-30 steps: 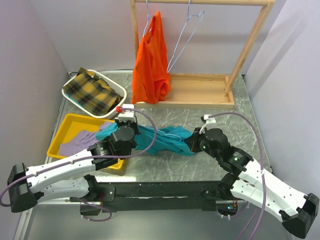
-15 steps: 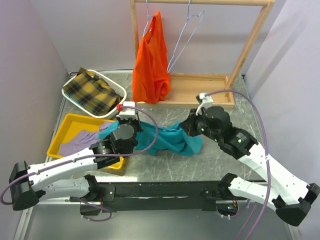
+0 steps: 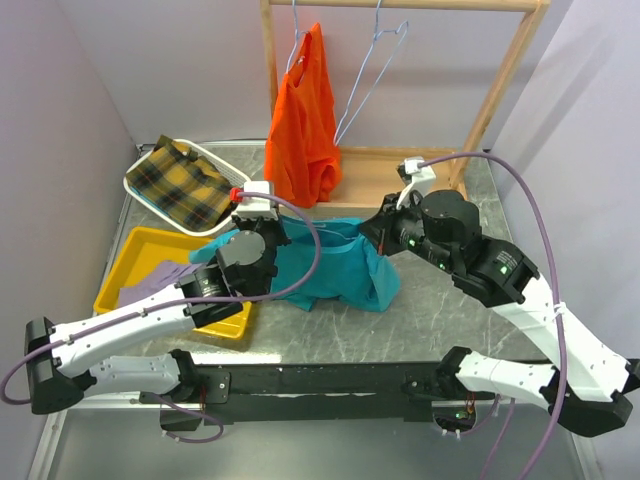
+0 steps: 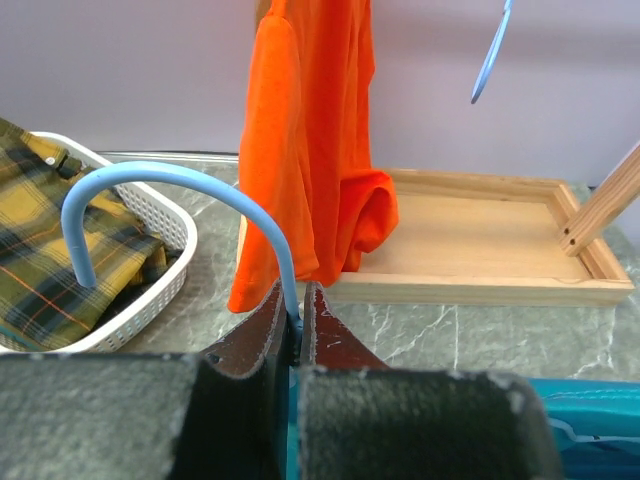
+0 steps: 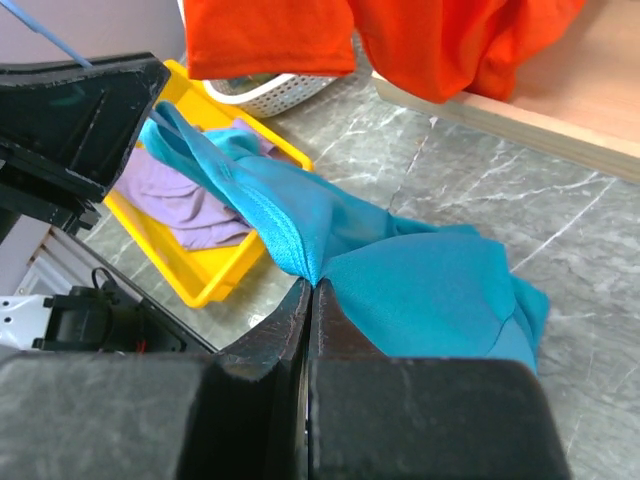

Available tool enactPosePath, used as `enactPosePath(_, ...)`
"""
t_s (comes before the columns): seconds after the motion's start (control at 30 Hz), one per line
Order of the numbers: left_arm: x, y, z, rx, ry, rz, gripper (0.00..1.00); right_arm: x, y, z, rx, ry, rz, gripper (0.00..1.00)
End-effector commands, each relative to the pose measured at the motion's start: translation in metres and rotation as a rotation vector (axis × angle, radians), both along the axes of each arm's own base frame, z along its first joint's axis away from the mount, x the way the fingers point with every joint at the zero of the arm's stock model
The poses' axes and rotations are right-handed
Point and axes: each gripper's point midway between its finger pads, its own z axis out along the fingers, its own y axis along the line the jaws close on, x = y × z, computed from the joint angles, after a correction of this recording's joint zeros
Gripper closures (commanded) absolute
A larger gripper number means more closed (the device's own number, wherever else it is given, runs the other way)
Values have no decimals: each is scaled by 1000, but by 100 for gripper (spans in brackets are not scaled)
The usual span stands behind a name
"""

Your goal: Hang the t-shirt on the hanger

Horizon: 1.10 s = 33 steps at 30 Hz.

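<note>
While both grippers were clamped, dressing stood part-done: t-shirt (image 3: 330, 275) draped from hanger (image 4: 150, 178).
Left gripper (image 4: 295, 310) pinched the hook's stem; right gripper (image 5: 310, 295) pinched a teal fold. Shirt stretched between them above table (image 3: 440, 310); seating over both shoulders unconfirmed, likely remaining.

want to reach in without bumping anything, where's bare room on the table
Bare marble: the near strip in front of the t-shirt and the corner right of it. The rack's wooden tray is bare on its right half. Crowded: left side, with basket, yellow tray and left arm.
</note>
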Motion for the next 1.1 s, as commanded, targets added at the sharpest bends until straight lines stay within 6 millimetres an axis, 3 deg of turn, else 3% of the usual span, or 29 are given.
enactPosePath(0.0,-4,3,26,-65,-43,-12,99,-3,9,23,23,-27,50,100)
enactPosePath(0.23,-6,-35,31,-66,-46,-79,99,-3,60,21,41,26,174,100)
enactPosePath(0.37,-9,-48,35,-94,-47,-141,99,2,63,20,41,19,163,100)
enactPosePath(0.5,-11,-53,37,-96,-46,-162,99,10,57,24,21,3,130,100)
enactPosePath(0.57,-10,-48,40,-80,-48,-144,99,17,45,24,7,-7,98,100)
enactPosePath(0.6,-10,-43,40,-71,-43,-126,99,20,39,16,0,-1,86,97)
enactPosePath(0.67,-13,-38,46,-62,-51,-135,99,15,24,20,41,-17,106,91)
enactPosePath(0.7,-16,-41,49,-61,-59,-171,99,23,14,11,47,-10,92,79)
enactPosePath(0.8,-21,-41,60,-71,-66,-211,99,4,-3,20,58,-91,144,53)
enactPosePath(0.9,-23,-46,62,-50,-53,-241,99,-15,-13,23,51,-167,198,46)
enactPosePath(1.07,-30,-59,71,9,-45,-340,99,-28,-27,11,-8,-234,222,41)
